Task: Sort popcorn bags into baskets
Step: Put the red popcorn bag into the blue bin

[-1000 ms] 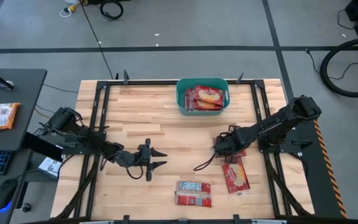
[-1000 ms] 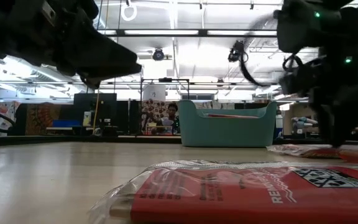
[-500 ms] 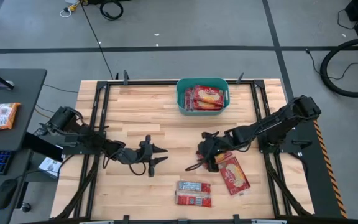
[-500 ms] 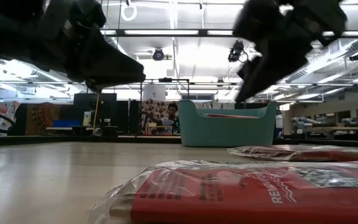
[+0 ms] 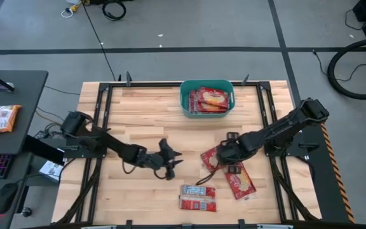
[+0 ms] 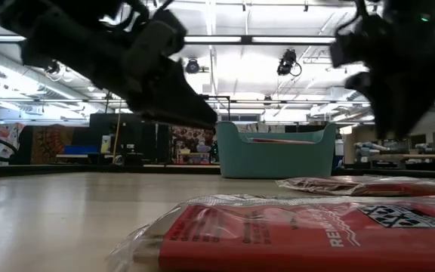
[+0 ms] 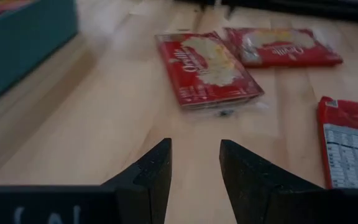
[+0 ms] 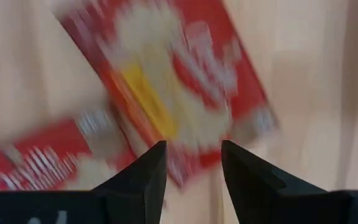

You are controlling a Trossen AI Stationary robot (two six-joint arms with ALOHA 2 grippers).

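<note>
High view: the teal bin (image 5: 207,98) sits at the far middle of the tabletop (image 5: 138,121) with several red bags (image 5: 210,100) already inside. Three bags lie loose on the near right part: one (image 5: 212,156) just under the right tool (image 5: 227,154), one (image 5: 240,180) nearer the front edge beside it, and one showing its grey back (image 5: 197,197) at the front middle. The left tool (image 5: 170,164) reaches in toward the middle, well short of any bag, fingers spread and empty.

Low view: the grey-backed bag (image 6: 308,234) fills the foreground, another bag (image 6: 368,183) lies flat behind it, and the bin (image 6: 276,155) stands beyond. Both arms hang above the wood, clear of it.

Left wrist view: the left tool's fingers (image 7: 148,177) stand apart with nothing between them; two bags (image 7: 209,68) (image 7: 279,46) lie ahead, the grey-backed one (image 7: 347,142) off to the side.

Right wrist view: the right tool (image 8: 191,168) is released, fingers apart, directly over a bag (image 8: 166,93) that overlaps a second one (image 8: 48,162).

Risk, as I judge it: the bags are flat and slick, so a pinch may slide off or drag the overlapping neighbour along. Both arms closing on the same cluster could also collide.
</note>
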